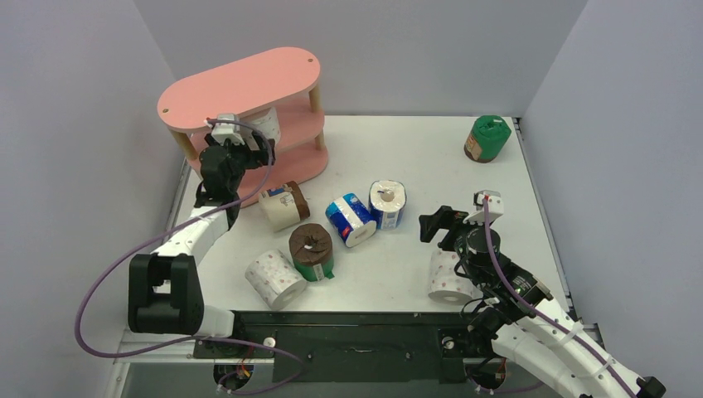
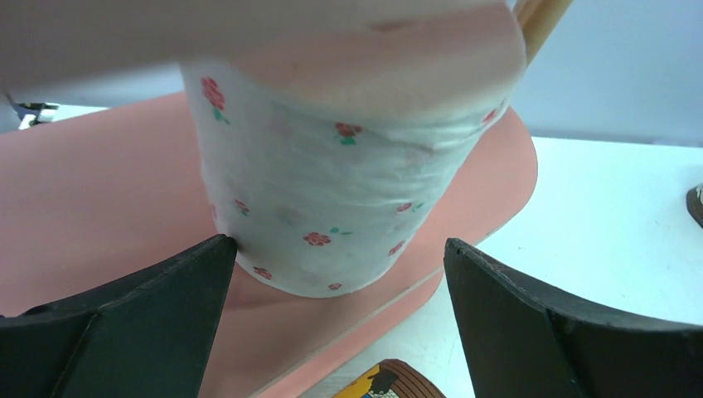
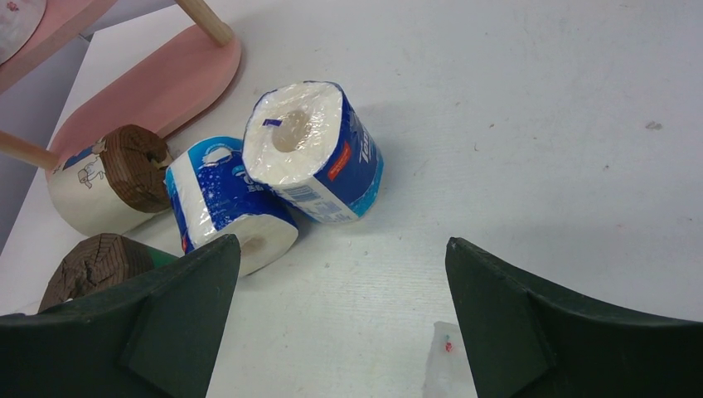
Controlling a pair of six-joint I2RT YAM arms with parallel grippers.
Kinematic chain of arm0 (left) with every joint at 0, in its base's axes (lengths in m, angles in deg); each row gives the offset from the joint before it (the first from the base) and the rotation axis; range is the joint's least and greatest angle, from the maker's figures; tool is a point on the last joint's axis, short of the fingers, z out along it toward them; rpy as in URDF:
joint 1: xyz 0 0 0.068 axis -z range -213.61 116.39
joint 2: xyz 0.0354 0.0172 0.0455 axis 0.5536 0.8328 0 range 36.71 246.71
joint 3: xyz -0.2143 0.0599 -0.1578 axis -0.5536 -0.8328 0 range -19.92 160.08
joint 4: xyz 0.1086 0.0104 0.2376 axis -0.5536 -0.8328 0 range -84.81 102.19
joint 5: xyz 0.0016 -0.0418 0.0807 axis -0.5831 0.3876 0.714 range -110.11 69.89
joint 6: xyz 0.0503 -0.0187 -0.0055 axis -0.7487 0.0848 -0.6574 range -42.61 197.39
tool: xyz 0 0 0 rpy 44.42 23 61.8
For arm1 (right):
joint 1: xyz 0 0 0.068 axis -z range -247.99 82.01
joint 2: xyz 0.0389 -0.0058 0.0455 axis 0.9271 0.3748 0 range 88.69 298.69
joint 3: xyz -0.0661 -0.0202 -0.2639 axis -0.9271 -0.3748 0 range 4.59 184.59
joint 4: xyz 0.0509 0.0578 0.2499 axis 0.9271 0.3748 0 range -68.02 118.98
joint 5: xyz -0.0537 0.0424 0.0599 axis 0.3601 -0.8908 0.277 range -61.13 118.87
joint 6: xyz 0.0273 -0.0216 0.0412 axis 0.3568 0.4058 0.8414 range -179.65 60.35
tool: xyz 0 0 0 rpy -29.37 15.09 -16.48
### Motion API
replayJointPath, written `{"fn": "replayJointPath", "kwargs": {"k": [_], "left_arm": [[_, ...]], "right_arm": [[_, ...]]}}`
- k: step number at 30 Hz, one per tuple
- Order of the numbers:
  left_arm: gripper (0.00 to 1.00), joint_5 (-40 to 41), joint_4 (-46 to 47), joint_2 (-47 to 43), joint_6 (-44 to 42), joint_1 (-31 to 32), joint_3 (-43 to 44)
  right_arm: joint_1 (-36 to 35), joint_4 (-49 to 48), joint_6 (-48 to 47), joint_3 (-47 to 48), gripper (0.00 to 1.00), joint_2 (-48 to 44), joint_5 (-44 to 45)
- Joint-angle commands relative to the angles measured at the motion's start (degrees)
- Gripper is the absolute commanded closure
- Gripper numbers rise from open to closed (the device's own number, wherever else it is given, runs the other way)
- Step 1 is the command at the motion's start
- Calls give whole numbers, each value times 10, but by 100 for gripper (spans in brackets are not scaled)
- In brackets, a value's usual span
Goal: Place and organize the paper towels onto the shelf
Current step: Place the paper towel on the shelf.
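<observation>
The pink shelf [image 1: 240,83] stands at the back left. A white pink-dotted paper towel roll [image 2: 332,191] stands upright on its middle board [image 2: 99,191]. My left gripper [image 2: 340,249] is open in front of that roll: the left fingertip [image 2: 217,249] sits at the roll's edge and the right one is well apart from it. On the table lie a beige roll [image 1: 282,206], a brown-and-green roll [image 1: 312,251], two blue-and-white rolls [image 1: 350,220] [image 1: 387,203] and a dotted roll [image 1: 274,279]. My right gripper [image 1: 437,225] is open above bare table, with another dotted roll [image 1: 449,276] just beside it.
A green-wrapped roll [image 1: 487,138] stands alone at the far right corner. Grey walls close in the table on three sides. In the right wrist view the two blue rolls [image 3: 311,149] [image 3: 224,203] lie ahead and to the left of the fingers.
</observation>
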Motion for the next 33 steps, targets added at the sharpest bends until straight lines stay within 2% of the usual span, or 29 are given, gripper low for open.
{"fn": "replayJointPath", "kwargs": {"k": [1, 15, 33], "left_arm": [[4, -48, 37, 21, -14, -5, 30], [4, -125, 71, 68, -1, 0, 50], [4, -111, 55, 127, -21, 64, 106]], "right_arm": [[3, -12, 4, -4, 11, -6, 0], [4, -13, 7, -3, 11, 2, -2], [5, -13, 5, -1, 11, 6, 3]]}}
